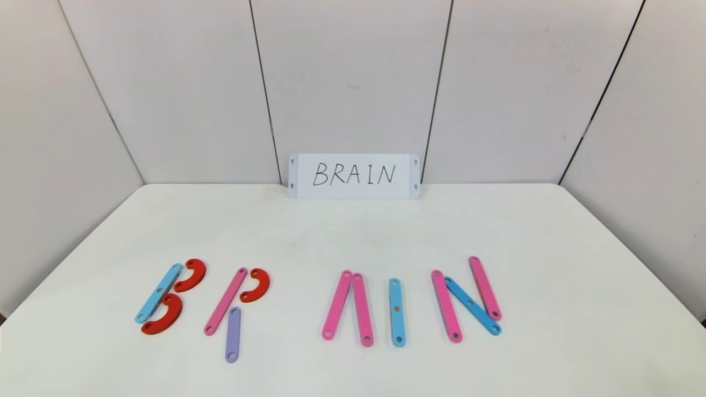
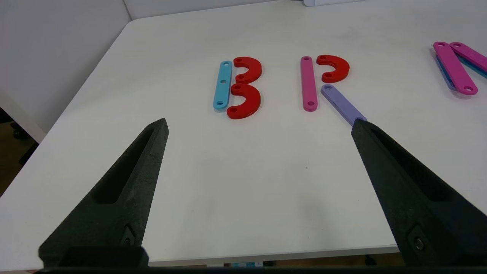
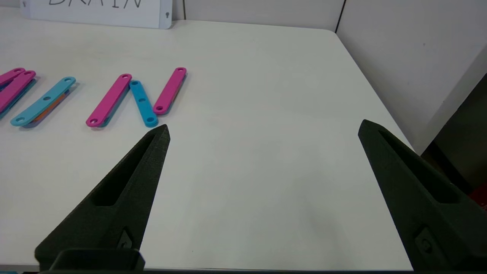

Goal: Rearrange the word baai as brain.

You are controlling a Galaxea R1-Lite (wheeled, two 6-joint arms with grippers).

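- White card reading BRAIN stood against the wall at the back of the desk; all places below taken from it.
- Plastic letters lay in a row in front of the card, toward the desk's near edge: B and R to the card's left, two pink strips meeting at the top as an A without crossbar about straight in front, a single blue I and an N to its right.
- R was built from a pink strip, a red half-ring and a purple strip as its leg.
- Left tool hovered near the desk's front edge, on the side away from the card, fingers spread wide, holding nothing.
- Right tool likewise spread and empty, near the N on the card's right.
- Judgement: word reads nearly complete; only the A lacks a bar, and no spare strip showed except beneath other strips.
- Advice for any touch-up: descend straight over a strip's middle, pinch across its narrow width, avoid nudging neighbours lying close.
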